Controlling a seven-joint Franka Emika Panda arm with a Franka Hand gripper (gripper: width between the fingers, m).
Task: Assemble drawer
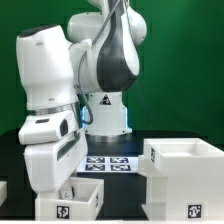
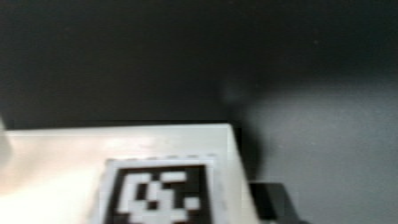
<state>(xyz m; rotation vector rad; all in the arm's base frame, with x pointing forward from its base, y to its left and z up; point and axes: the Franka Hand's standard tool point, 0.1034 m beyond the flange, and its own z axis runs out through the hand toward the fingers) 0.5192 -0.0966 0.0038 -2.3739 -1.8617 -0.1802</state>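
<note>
A small white drawer tray point(image 1: 82, 192) sits at the front of the black table, with a square tag on its near face. My gripper point(image 1: 60, 200) is low at this tray's left end, and the bulky white hand hides most of the fingers. In the wrist view the tray point(image 2: 71, 160) fills the lower part, with a blurred tag point(image 2: 164, 192) very close. One dark fingertip point(image 2: 267, 200) presses against its edge, so the gripper looks shut on the tray wall. The large boxy housing point(image 1: 186, 172) stands at the exterior view's right. A white part point(image 1: 3, 192), perhaps the second tray, shows at the left edge.
The marker board point(image 1: 110, 161) lies flat behind the tray, in front of the robot base point(image 1: 104, 118). The arm's white links fill the exterior view's left and middle. A green backdrop stands behind the table.
</note>
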